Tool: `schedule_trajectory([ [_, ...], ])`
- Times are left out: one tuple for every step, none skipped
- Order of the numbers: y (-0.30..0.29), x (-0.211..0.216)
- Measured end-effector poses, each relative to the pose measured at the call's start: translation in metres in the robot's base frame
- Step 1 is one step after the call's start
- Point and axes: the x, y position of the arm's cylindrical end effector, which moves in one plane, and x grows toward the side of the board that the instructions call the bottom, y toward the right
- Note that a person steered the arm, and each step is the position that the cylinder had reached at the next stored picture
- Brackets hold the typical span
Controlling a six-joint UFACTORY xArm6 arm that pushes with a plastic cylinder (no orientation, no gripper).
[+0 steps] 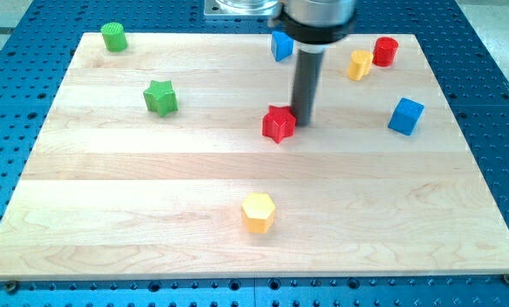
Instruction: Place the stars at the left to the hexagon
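A red star (278,124) lies near the board's middle. My tip (303,120) stands right beside it on its right, touching or nearly touching it. A green star (160,97) lies at the upper left. A yellow hexagon (258,212) lies below the red star, toward the view's bottom. The rod rises from the tip to the arm's dark body at the view's top.
A green cylinder (113,37) sits at the top left corner. A blue block (280,45) is partly hidden behind the rod at the top. A yellow block (360,64), a red cylinder (384,51) and a blue cube (405,116) lie at the right. The wooden board (109,213) rests on a blue perforated table.
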Motion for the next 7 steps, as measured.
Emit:
schedule_trajectory([
  [-0.06, 0.052],
  [-0.062, 0.081],
  [-0.083, 0.055],
  [-0.126, 0.078],
  [-0.118, 0.099],
  [-0.11, 0.094],
  [-0.108, 0.084],
])
